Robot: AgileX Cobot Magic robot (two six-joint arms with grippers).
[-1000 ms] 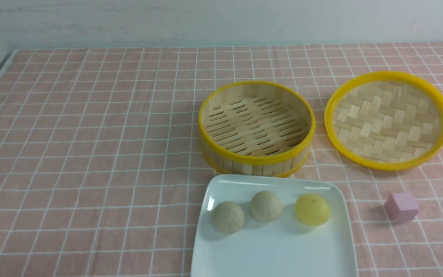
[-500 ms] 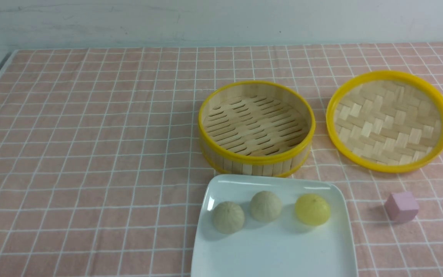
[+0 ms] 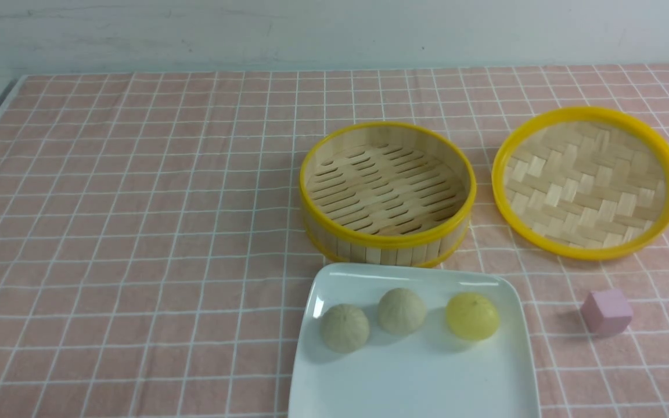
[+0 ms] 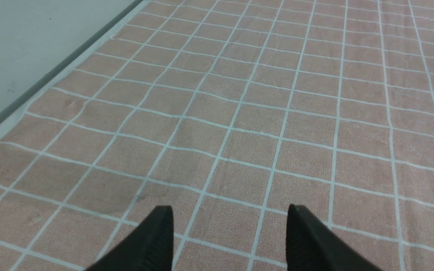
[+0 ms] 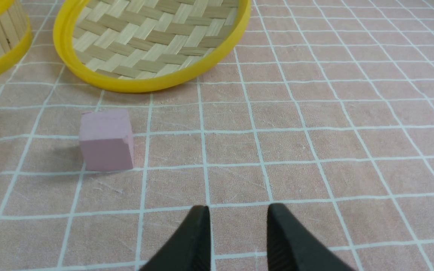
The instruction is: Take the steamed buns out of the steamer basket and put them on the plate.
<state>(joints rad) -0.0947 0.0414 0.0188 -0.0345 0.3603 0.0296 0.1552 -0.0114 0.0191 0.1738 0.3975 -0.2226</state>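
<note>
Three steamed buns lie in a row on the white plate [image 3: 416, 377]: two pale beige ones [image 3: 344, 328] [image 3: 402, 311] and a yellow one [image 3: 472, 316]. Just behind the plate stands the steamer basket [image 3: 388, 241], with nothing on its slatted floor. Neither gripper shows in the front view. In the left wrist view my left gripper [image 4: 229, 207] is open over bare checked cloth. My right gripper [image 5: 237, 206] is open too, nothing between its fingers, over cloth near the pink cube [image 5: 106, 139].
A shallow yellow-rimmed woven tray [image 3: 587, 183] lies right of the basket. The small pink cube [image 3: 606, 312] sits right of the plate. The cloth's left edge [image 4: 32, 86] borders a grey strip and a pale surface.
The woven tray has shifted very slightly and settled. Buns, plate, basket and cube have stayed put.
</note>
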